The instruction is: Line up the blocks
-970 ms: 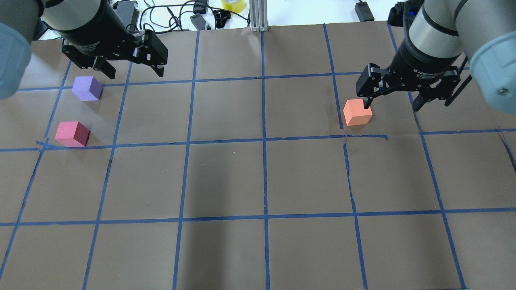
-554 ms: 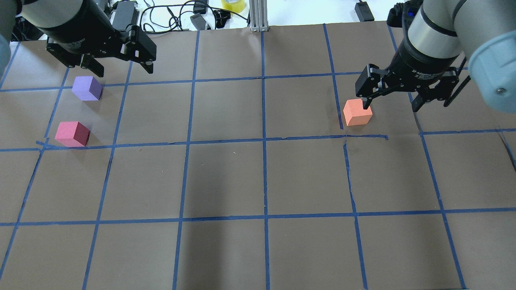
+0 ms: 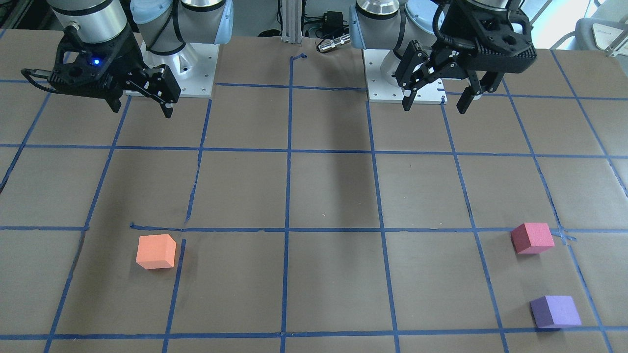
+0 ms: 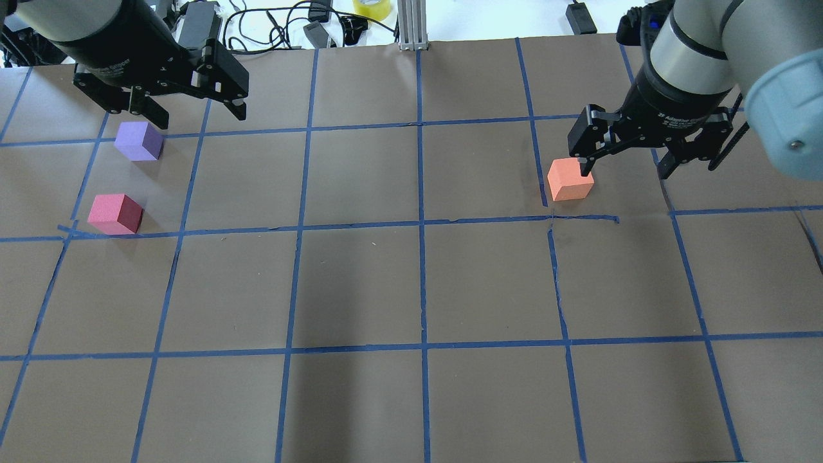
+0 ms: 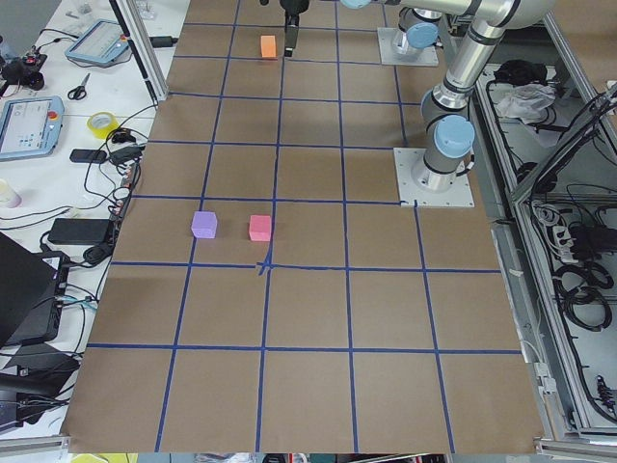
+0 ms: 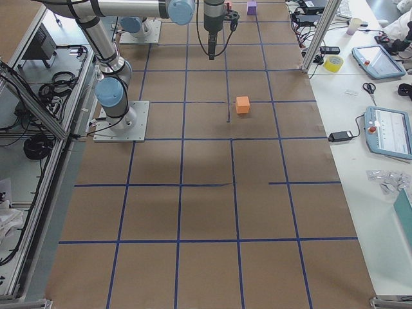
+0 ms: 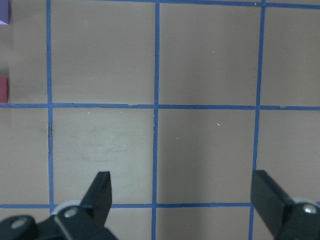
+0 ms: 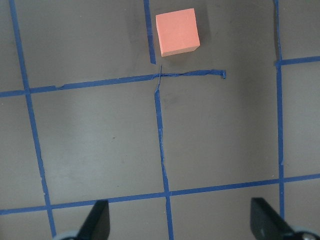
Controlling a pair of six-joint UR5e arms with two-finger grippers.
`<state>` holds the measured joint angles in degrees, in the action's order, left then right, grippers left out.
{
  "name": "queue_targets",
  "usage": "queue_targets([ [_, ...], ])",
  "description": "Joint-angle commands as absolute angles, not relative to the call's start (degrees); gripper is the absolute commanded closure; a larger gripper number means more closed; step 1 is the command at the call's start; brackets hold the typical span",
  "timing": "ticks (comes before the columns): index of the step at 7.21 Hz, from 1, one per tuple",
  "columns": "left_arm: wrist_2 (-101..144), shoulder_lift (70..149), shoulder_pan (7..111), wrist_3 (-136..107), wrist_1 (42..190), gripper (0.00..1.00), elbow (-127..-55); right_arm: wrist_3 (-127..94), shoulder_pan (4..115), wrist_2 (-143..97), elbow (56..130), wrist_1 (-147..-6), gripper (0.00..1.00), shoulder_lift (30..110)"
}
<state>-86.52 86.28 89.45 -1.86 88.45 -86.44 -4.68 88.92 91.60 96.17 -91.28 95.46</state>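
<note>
Three blocks lie apart on the brown table. The orange block [image 4: 569, 181] [image 3: 156, 251] [image 8: 177, 32] is on the right. The pinkish-red block [image 4: 115, 213] [image 3: 532, 238] and the purple block [image 4: 137, 141] [image 3: 555, 311] are on the left, purple farther from the robot. My left gripper [image 4: 199, 117] [image 3: 434, 105] [image 7: 182, 195] is open and empty, raised above the table, right of the purple block. My right gripper [image 4: 624, 170] [image 3: 142, 109] [image 8: 180, 220] is open and empty, raised, with the orange block ahead of it and untouched.
Blue tape lines [image 4: 421, 222] mark a grid on the table. Cables, a yellow tape roll [image 4: 371, 6] and an aluminium post [image 4: 411, 26] stand at the far edge. The arm base plates [image 3: 171, 83] sit on the robot's side.
My left gripper has barely moved. My right gripper has barely moved. The blocks have not moved.
</note>
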Motion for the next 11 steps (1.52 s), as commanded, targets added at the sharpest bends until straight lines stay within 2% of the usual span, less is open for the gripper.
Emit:
queue_targets([
  [1,-86.39,86.31,89.38,-1.85,88.59,0.00,-86.31,-4.48,88.86,93.69,96.24,-91.58,0.00,95.19],
  [3,-86.57,86.31,89.38,-1.85,88.51,0.00,-86.40,-2.65,87.80,92.91,96.24,-92.63,0.00,93.79],
  [7,-86.22,86.40,89.38,-1.85,88.15,0.00,-86.75,2.37,87.45,93.69,96.24,-107.52,0.00,78.00],
  [11,-86.22,86.31,89.47,-1.85,88.15,0.00,-86.92,2.64,85.61,92.73,96.15,-113.36,0.00,69.72],
])
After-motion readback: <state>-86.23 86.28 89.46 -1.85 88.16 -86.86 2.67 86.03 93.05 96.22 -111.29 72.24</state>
